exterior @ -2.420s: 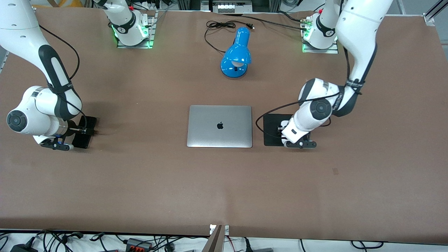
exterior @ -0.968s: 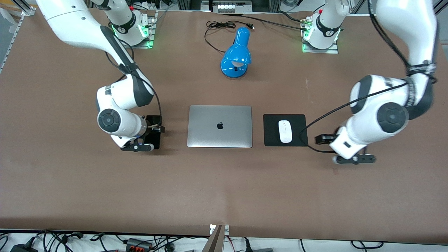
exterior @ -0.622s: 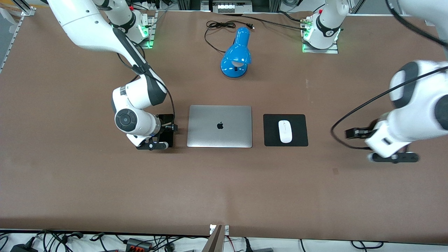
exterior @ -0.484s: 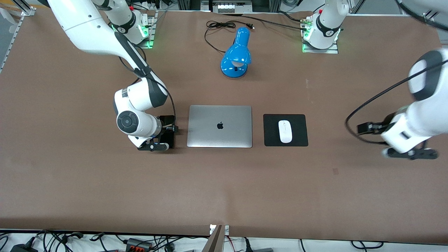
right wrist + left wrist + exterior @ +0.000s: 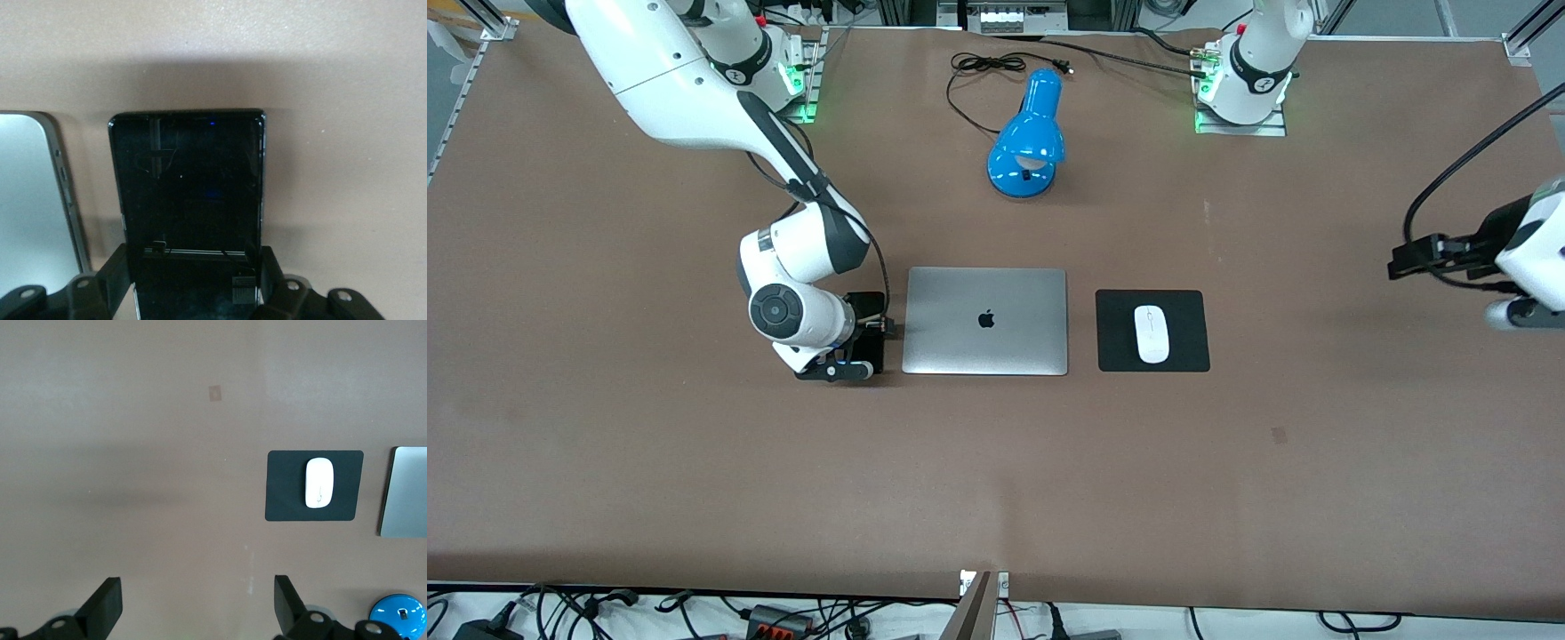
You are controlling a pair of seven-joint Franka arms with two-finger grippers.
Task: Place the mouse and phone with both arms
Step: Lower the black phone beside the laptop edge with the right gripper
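- Our right gripper (image 5: 863,342) is low over the counter (image 5: 996,480), just beside the closed laptop (image 5: 985,321) at the right arm's end; its fingers (image 5: 267,270) are clenched on the two long edges of the phone (image 5: 190,193).
- The phone looks level and close to the counter; we cannot tell whether it touches yet.
- We judge the phone stiff, thin, fairly light and glossy, so it could slide in the grip. Hold it by the long edges, never the glass face, and lower it flat to spare the screen.
- Our left gripper (image 5: 193,610) hangs high over bare counter toward the left arm's end, fingers (image 5: 107,607) released wide and holding nothing.
- The mouse (image 5: 1152,334) rests centred on the black mat (image 5: 1112,356), beside the laptop. It looks smooth, light and rounded; pinching its narrow sides would suit it best.
- A blue lamp (image 5: 1029,138) lies farther from the front camera than the laptop.
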